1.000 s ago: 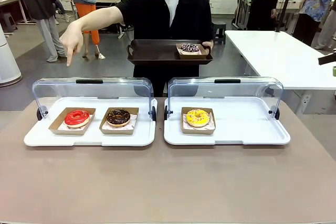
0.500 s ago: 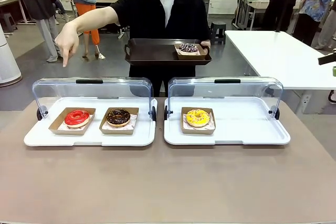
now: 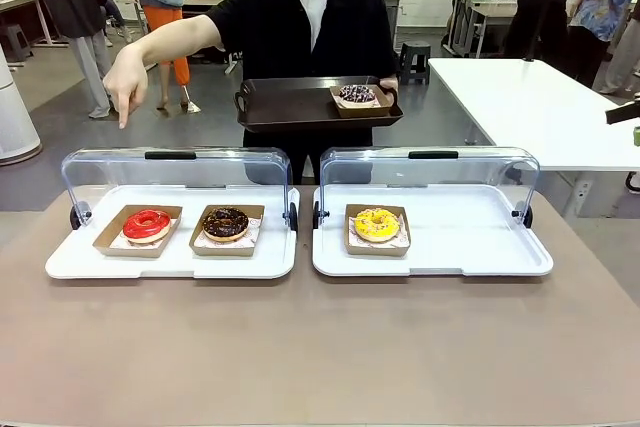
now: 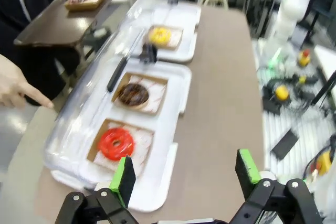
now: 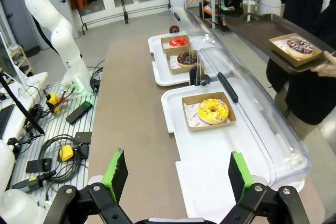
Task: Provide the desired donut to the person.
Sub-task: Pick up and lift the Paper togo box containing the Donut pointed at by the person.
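While the person's hand (image 3: 127, 82) points down at upper left, seemingly at the red donut (image 3: 147, 224) in the centre-left white tray (image 3: 80, 262), their dark tray (image 3: 290, 107) is held level at top centre, I judge to receive it. My left gripper (image 4: 185, 170) and right gripper (image 5: 176, 174) stand wide, empty.

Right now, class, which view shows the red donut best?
The left wrist view: the red donut is nearest and largest there, seen from above, though slightly blurred. The front view shows it smaller but sharp; the right wrist view shows it tiny and far off.
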